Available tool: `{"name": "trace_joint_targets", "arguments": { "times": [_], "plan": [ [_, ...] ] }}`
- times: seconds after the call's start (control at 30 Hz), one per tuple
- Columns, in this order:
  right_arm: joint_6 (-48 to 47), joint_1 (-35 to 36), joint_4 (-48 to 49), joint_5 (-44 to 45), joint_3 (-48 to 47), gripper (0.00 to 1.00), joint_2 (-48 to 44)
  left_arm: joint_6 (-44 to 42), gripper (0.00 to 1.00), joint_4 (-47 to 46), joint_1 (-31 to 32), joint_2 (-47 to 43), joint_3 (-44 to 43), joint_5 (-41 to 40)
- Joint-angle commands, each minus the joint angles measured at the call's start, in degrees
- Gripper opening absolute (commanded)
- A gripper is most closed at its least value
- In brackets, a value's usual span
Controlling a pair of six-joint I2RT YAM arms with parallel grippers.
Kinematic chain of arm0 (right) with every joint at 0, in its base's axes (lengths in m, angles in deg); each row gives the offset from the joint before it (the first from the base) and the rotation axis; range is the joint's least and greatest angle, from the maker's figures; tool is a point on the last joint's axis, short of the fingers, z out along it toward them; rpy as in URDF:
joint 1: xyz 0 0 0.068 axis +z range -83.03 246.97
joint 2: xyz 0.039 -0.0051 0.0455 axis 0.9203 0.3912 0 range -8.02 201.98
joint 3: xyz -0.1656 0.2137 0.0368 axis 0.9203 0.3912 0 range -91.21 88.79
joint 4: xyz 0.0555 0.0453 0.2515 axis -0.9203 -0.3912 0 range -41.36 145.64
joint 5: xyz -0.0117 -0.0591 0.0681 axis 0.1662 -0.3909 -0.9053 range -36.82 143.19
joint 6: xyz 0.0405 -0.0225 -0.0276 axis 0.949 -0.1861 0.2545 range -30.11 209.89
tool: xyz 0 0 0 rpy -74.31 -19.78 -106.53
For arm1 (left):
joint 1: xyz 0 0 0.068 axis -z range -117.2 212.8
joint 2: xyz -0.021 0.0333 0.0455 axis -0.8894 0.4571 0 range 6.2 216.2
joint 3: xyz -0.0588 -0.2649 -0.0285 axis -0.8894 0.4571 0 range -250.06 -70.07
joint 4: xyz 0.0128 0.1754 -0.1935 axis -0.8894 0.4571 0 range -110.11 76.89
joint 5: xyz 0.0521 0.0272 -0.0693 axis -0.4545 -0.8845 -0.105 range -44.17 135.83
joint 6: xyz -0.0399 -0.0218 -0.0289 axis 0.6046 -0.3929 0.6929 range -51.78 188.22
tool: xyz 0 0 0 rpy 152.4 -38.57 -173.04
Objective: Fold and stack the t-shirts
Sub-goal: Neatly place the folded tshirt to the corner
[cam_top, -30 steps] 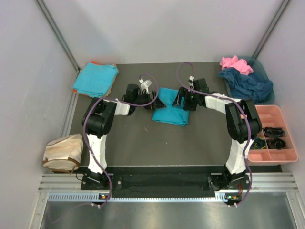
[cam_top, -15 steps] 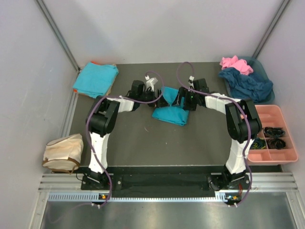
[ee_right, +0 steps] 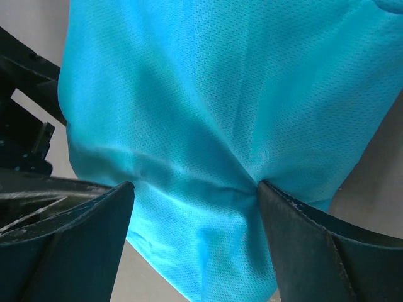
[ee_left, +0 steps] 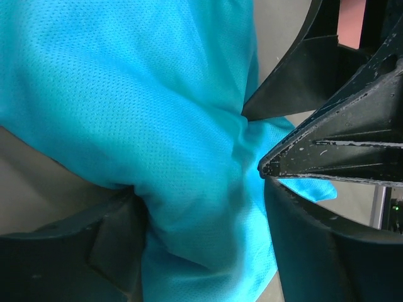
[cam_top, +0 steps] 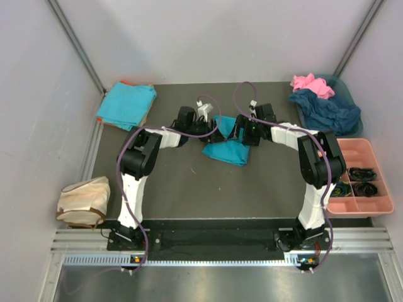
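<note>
**Dark grey tabletop: teal shirt caught between both grippers**

Grey matting covers the table [cam_top: 176, 182], with pale walls closing it in on three sides. Near the middle of the table, towards the far side, lies the teal t-shirt [cam_top: 228, 152], partly folded. Its near part is flat on the mat and its far edge is gathered up where the two arms meet.

The right gripper [cam_top: 237, 131] is at that far edge from the right. In its wrist view the fingers [ee_right: 66, 242] stand wide apart with a broad fold of cloth stretched between them. The cloth is puckered at both tips, so the gripper is clamped on the shirt.

The left gripper [cam_top: 210, 128] comes in from the left, just beside the right one. Its fingers [ee_left: 75, 258] are also set wide, and cloth is bunched in the gap and touches both. Whether they are really squeezing it I cannot tell. In that same view the other gripper's dark tip presses into the fabric close by.

At the far left corner a folded teal t-shirt [cam_top: 126, 104] lies flat, well apart from the arms. At the far right corner a bin [cam_top: 345, 88] holds a crumpled navy t-shirt [cam_top: 327, 112] that spills over its rim, with a pink t-shirt [cam_top: 312, 83] on top.

Nearer on the right edge sits the pink tray [cam_top: 378, 146], with small dark items in its compartments. A tan bag [cam_top: 83, 200] rests on the mat at the near left corner.
</note>
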Motion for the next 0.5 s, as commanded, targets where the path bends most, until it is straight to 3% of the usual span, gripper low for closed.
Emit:
{"name": "trace_joint_targets", "arguments": {
  "times": [0.0, 0.33, 0.4, 0.47],
  "plan": [
    [-0.7, 0.5, -1.3, 2.1, 0.1, 0.82, 2.0, -1.1, 0.66, 12.4, 2.8, 5.9, 2.9, -3.8],
    [-1.1, 0.6, -1.5, 2.1, 0.3, 0.82, 1.6, 0.5, 0.32, 10.9, 3.8, 6.7, 2.7, -4.2],
    [-1.1, 0.5, -1.5, 2.0, 0.2, 0.82, 1.7, 0.5, 0.21, 10.9, 3.8, 6.7, 2.7, -4.0],
    [-1.1, 0.5, -1.6, 2.1, 0.2, 0.82, 1.7, 0.4, 0.04, 11.4, 3.8, 6.7, 2.6, -4.2]
  ]
}}
